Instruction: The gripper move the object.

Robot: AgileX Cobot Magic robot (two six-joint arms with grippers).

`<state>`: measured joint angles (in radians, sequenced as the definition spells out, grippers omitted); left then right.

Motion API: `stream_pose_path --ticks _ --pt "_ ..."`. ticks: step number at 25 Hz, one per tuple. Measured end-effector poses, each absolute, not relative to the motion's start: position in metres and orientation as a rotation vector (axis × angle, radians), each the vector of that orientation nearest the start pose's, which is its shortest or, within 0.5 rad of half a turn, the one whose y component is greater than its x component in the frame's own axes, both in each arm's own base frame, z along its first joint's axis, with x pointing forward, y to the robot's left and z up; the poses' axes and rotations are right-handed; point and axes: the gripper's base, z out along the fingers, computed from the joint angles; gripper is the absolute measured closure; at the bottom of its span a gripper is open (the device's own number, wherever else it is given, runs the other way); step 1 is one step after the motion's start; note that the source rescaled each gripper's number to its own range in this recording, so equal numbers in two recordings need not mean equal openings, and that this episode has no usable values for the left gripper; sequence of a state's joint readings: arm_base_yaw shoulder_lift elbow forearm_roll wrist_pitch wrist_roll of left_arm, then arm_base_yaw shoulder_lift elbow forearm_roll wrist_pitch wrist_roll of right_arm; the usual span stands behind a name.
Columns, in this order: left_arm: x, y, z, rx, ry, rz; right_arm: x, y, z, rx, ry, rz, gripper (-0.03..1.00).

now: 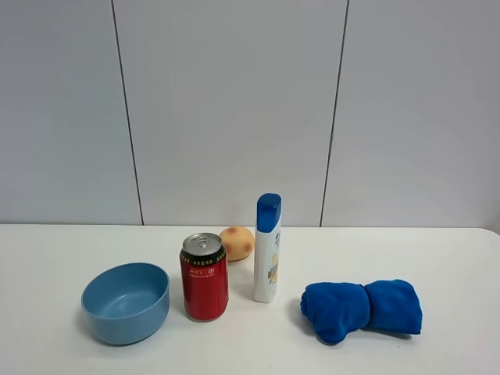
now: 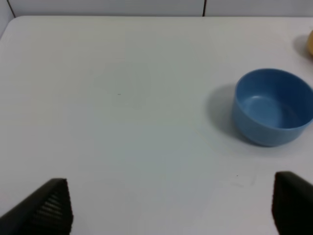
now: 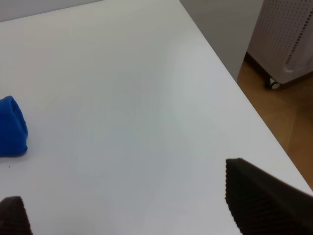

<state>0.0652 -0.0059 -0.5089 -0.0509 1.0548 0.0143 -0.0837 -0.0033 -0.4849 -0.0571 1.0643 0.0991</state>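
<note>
On the white table (image 1: 62,250) stand a light blue bowl (image 1: 126,301), a red drink can (image 1: 205,276), a round orange-tan fruit (image 1: 237,243) behind the can, and an upright white bottle with a blue cap (image 1: 267,248). A crumpled blue cloth (image 1: 361,308) lies at the right. Neither arm shows in the exterior high view. My left gripper (image 2: 171,215) is open and empty over bare table, with the bowl (image 2: 273,106) ahead of it. My right gripper (image 3: 132,205) is open and empty near the table's right edge, with the cloth's end (image 3: 11,126) to one side.
A grey panelled wall (image 1: 234,101) runs behind the table. In the right wrist view the table edge (image 3: 234,83) drops to a wooden floor (image 3: 288,127), where a white perforated unit on castors (image 3: 286,36) stands.
</note>
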Motion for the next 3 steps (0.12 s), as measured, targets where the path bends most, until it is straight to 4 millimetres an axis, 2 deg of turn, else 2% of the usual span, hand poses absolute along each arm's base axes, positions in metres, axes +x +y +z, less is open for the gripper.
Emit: stream_pose_path --ticks 3 --pt "-0.0064 -0.0045 0.2802 -0.049 2.022 -0.010 -0.0043 -0.0042 0.2729 0.190 2.050 -0.059 0.09"
